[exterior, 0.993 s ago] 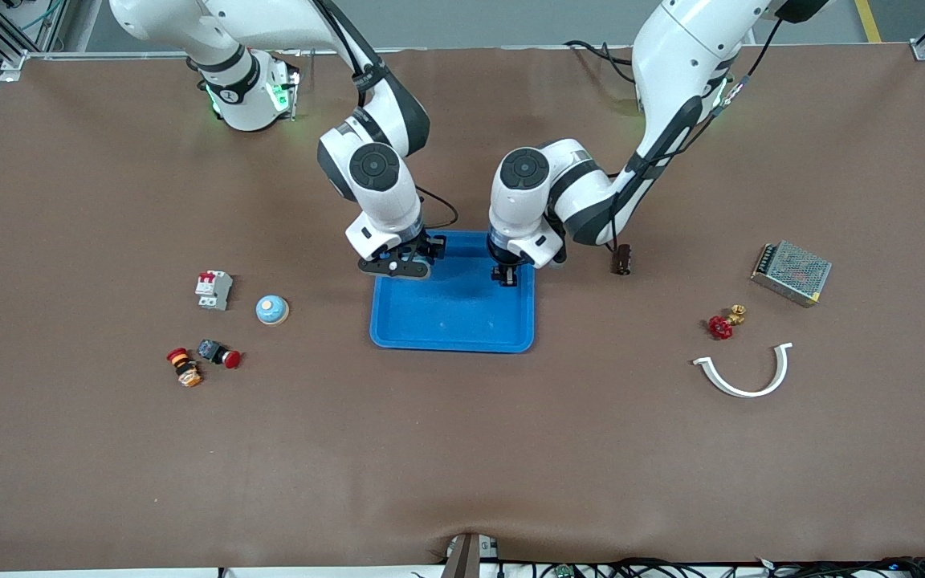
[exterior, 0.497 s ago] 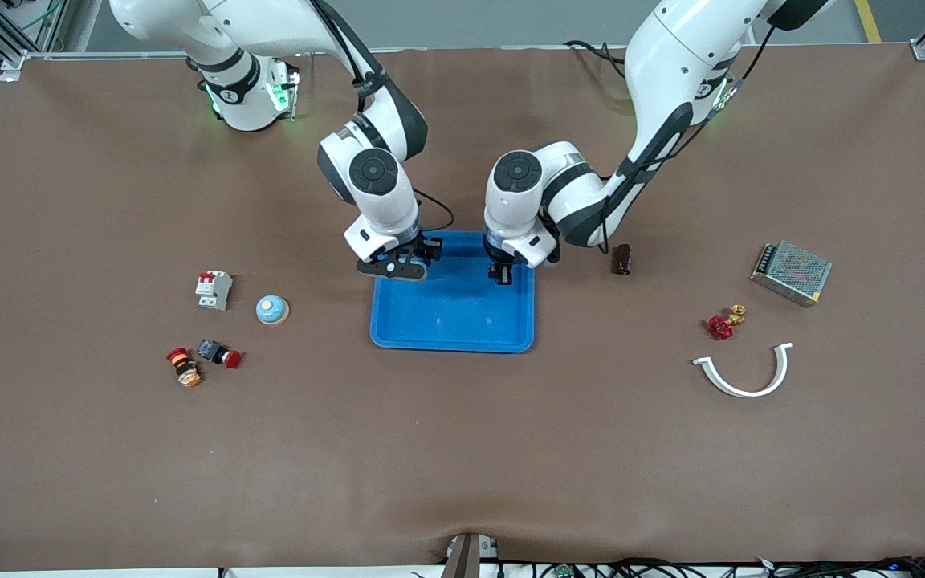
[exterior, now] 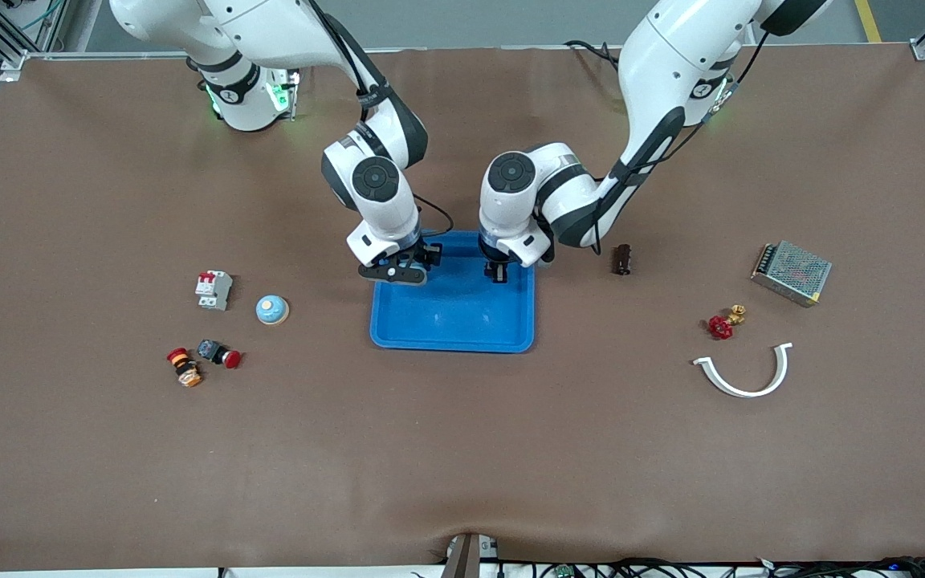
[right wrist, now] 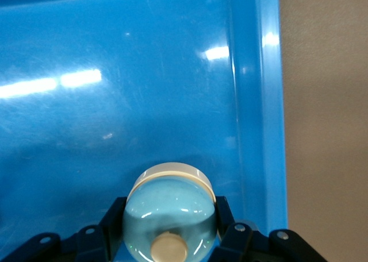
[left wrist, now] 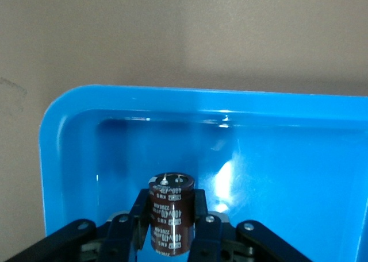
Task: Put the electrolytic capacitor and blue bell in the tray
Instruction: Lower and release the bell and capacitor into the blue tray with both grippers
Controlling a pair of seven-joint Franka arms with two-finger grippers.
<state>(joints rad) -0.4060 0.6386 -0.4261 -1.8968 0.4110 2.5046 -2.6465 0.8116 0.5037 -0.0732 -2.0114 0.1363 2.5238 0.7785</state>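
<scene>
**Both parts held over the tray: release clearance check**

1. Tray. The half nearer the front camera is bare floor. Both grippers hang over the half farther from it, so each part has only to go straight down.
2. Spare parts (not in play here). A second pale-blue dome lies on the mat toward the right arm's end. A dark cylinder lies toward the left arm's end. Both are outside the tray.
3. Right gripper. It is clamped on the blue bell, one finger on each side of the dome. The button faces the wrist camera. The tray floor lies directly under it, with the raised rim just beside.
4. Left gripper. It is clamped on the electrolytic capacitor. The long axis runs lengthwise between the fingers, and the terminal end shows clear of them. A tray corner lies near.
5. Judgement: neither part has been released; the capacitor may roll once freed.
</scene>
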